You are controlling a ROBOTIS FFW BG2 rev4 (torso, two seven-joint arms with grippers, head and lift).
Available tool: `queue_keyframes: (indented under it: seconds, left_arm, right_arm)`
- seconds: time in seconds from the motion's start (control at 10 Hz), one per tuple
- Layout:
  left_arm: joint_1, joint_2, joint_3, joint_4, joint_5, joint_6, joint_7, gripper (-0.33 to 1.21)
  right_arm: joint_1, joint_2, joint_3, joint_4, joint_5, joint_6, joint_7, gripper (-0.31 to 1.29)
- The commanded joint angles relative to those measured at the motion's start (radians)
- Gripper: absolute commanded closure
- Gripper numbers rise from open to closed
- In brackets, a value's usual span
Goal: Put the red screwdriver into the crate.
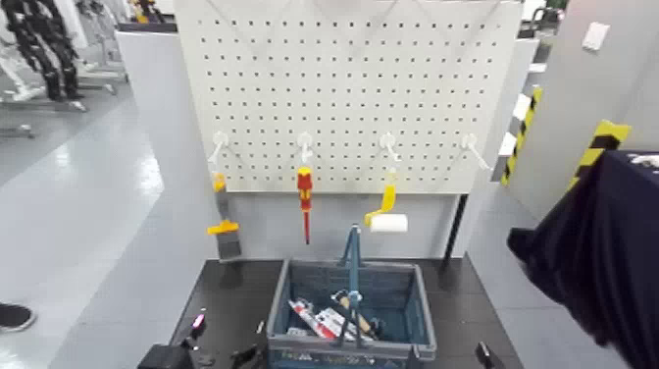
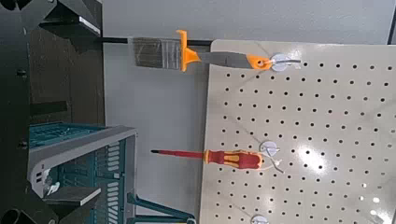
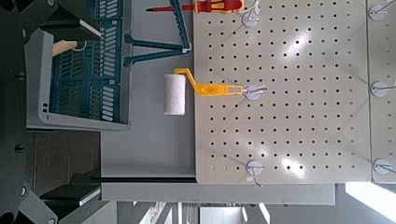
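The red screwdriver (image 1: 305,196) hangs shaft down from the middle-left hook of the white pegboard (image 1: 353,88), above and behind the crate's left half. It also shows in the left wrist view (image 2: 219,157) and at the edge of the right wrist view (image 3: 210,6). The blue-grey crate (image 1: 392,294) with its blue arched handle (image 1: 351,260) stands on the black table below, holding several small tools. My left gripper (image 1: 196,343) and right gripper (image 1: 483,355) sit low at the table's near edge, either side of the crate. Both are open and empty, far from the screwdriver.
A yellow-handled paintbrush (image 1: 224,231) hangs left of the screwdriver and a yellow-handled white paint roller (image 1: 385,214) hangs to its right. The far-right hook (image 1: 474,149) is bare. A dark cloth-covered object (image 1: 598,255) stands to the right. A shoe (image 1: 14,316) shows on the floor at left.
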Motion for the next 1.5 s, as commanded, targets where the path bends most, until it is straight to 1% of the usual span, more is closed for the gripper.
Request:
queue_keyframes:
  seconds: [0.1, 0.3, 0.4, 0.6, 0.8, 1.0, 1.3, 1.5]
  left_arm:
    - [-0.002, 0.002, -0.001, 0.0, 0.002, 0.01, -0.006, 0.12]
    - [-0.005, 0.002, 0.003, 0.0, 0.003, 0.021, -0.023, 0.12]
    - [-0.013, 0.0, 0.012, 0.0, 0.006, 0.036, -0.047, 0.12]
    - [-0.045, -0.002, 0.038, 0.006, 0.009, 0.073, -0.119, 0.12]
    - [-0.082, 0.0, 0.065, 0.02, 0.008, 0.09, -0.156, 0.12]
    - [-0.129, 0.002, 0.1, 0.028, -0.001, 0.153, -0.248, 0.11]
    - [-0.223, 0.021, 0.106, 0.064, -0.005, 0.209, -0.337, 0.11]
    - [-0.278, 0.054, 0.078, 0.08, 0.003, 0.231, -0.349, 0.11]
  right_arm:
    - [0.0, 0.0, 0.0, 0.0, -0.001, 0.0, 0.0, 0.14]
    - [0.0, 0.0, 0.0, 0.0, -0.001, 0.001, -0.002, 0.14]
    - [0.0, 0.0, 0.0, 0.0, -0.001, 0.001, 0.0, 0.14]
    - [0.0, 0.0, 0.002, 0.0, -0.001, 0.001, 0.0, 0.14]
    - [-0.002, 0.0, 0.002, 0.002, -0.001, 0.003, 0.0, 0.14]
    - [-0.002, 0.0, 0.002, 0.003, -0.003, 0.001, 0.0, 0.14]
    - [-0.005, -0.002, 0.003, 0.006, -0.004, 0.0, 0.0, 0.14]
    - [-0.006, -0.002, 0.005, 0.009, -0.007, -0.005, 0.0, 0.14]
